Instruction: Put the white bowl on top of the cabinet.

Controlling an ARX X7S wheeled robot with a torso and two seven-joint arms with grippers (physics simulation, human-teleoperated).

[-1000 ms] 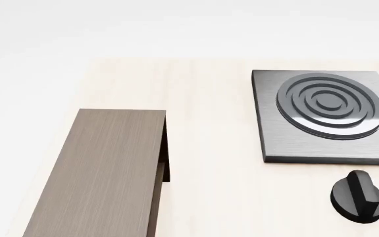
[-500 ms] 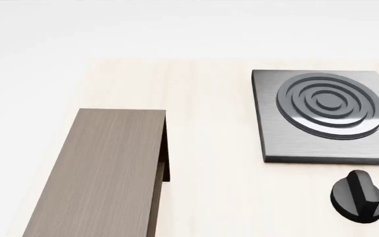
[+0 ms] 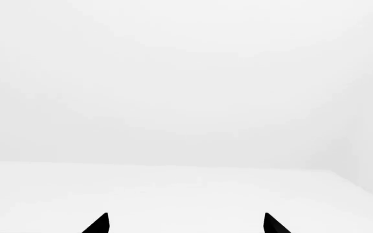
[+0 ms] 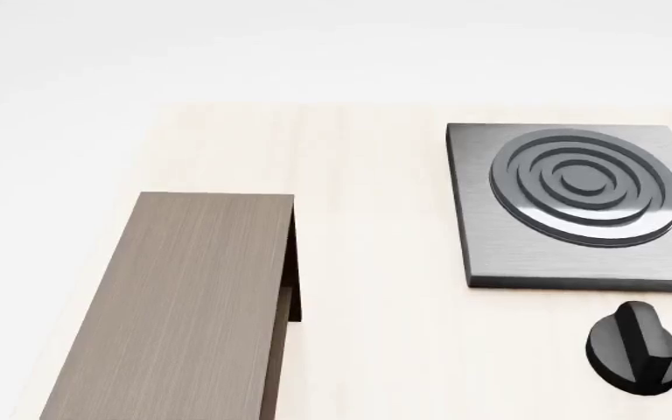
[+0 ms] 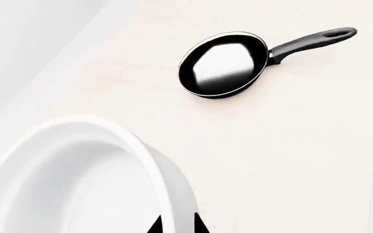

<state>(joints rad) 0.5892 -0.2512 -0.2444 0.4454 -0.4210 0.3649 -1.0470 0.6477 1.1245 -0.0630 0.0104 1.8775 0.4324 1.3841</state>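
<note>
The white bowl fills the near part of the right wrist view, lifted above the pale table. My right gripper is shut on its rim, one black fingertip inside the wall and one outside. The cabinet, long, grey-brown wood grain with a flat bare top, lies at the left in the head view. Neither gripper nor the bowl shows in the head view. My left gripper is open, its two black fingertips wide apart with nothing between them, facing blank white space.
A black frying pan with a dark handle lies on the table beyond the bowl in the right wrist view. A square dark-grey stove plate with concentric rings and a black knob sit at the right in the head view.
</note>
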